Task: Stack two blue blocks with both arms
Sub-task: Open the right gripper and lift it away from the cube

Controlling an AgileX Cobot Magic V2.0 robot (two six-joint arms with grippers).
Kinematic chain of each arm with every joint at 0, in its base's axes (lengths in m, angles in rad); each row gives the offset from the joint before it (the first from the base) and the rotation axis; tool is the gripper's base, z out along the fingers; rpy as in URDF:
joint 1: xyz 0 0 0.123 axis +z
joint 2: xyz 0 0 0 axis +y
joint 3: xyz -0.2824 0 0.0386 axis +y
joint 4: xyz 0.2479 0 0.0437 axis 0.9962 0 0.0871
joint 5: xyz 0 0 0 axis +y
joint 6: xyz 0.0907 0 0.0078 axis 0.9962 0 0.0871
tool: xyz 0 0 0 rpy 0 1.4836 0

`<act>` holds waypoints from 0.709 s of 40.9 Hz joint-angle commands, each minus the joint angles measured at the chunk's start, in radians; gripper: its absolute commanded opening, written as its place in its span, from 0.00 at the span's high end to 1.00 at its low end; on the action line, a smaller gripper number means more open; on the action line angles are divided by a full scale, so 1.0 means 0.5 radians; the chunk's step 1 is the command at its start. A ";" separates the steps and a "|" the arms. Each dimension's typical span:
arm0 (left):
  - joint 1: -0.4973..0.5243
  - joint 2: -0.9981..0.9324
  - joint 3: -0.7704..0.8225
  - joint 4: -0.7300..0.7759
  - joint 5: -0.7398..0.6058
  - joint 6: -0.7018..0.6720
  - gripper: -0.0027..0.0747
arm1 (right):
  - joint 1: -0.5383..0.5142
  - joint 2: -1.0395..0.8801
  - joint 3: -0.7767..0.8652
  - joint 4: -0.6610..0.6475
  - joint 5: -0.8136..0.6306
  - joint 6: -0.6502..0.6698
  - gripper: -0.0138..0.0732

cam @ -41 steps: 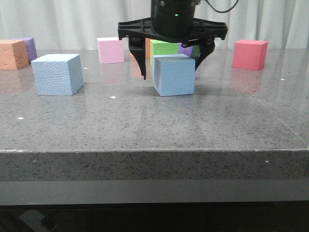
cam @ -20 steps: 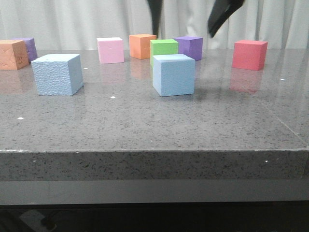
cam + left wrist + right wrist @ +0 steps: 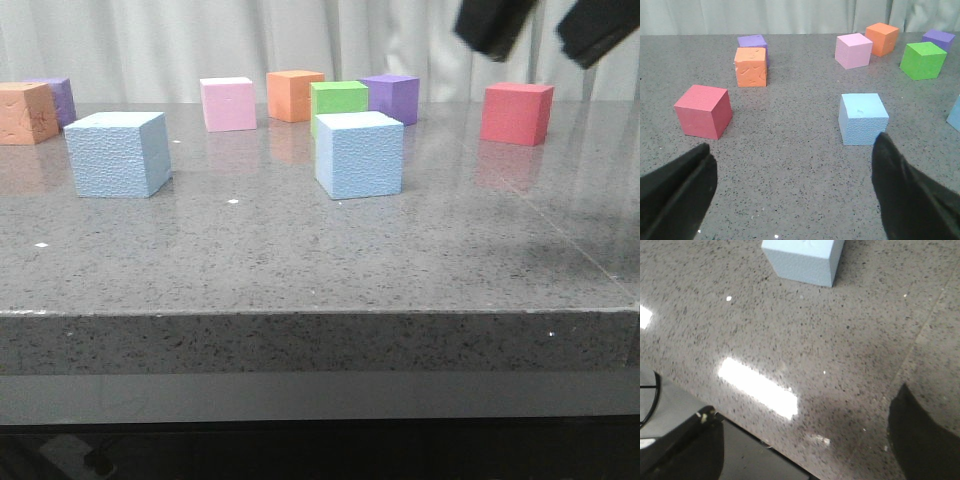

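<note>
Two blue blocks were seen unstacked on the counter [image 3: 300, 270]: the left blue block [image 3: 118, 153] toward the left, the centre blue block [image 3: 359, 154] mid-counter just in front of a green cube [image 3: 339, 97], the two well apart. The right gripper [image 3: 540, 25] was seen high at the upper right, fingers spread, nothing held. The left gripper [image 3: 790, 190] was seen in its wrist view hovering over the counter, fingers [image 3: 900, 195] spread wide and empty, the left blue block [image 3: 863, 118] ahead and off to one side of the gap. For a good grasp, that gap would probably need to be centred over the block, fingers squared to opposite faces and lowered past the top edge before closing. The foam likely compresses, so a gentle squeeze was judged best.
</note>
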 commanded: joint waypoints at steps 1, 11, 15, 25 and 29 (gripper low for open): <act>0.000 0.025 -0.053 -0.004 -0.173 -0.013 0.17 | -0.041 -0.245 0.111 0.083 -0.195 -0.165 0.08; 0.000 0.025 -0.053 -0.004 -0.173 -0.013 0.17 | -0.041 -0.646 0.329 0.077 -0.275 -0.192 0.08; 0.000 0.025 -0.053 -0.004 -0.173 -0.013 0.17 | -0.041 -0.752 0.346 0.052 -0.284 -0.192 0.08; 0.000 0.025 -0.053 -0.004 -0.173 -0.013 0.17 | -0.041 -0.897 0.346 0.004 -0.282 -0.192 0.08; 0.000 0.025 -0.053 -0.004 -0.173 -0.013 0.17 | -0.041 -0.908 0.346 0.004 -0.282 -0.192 0.08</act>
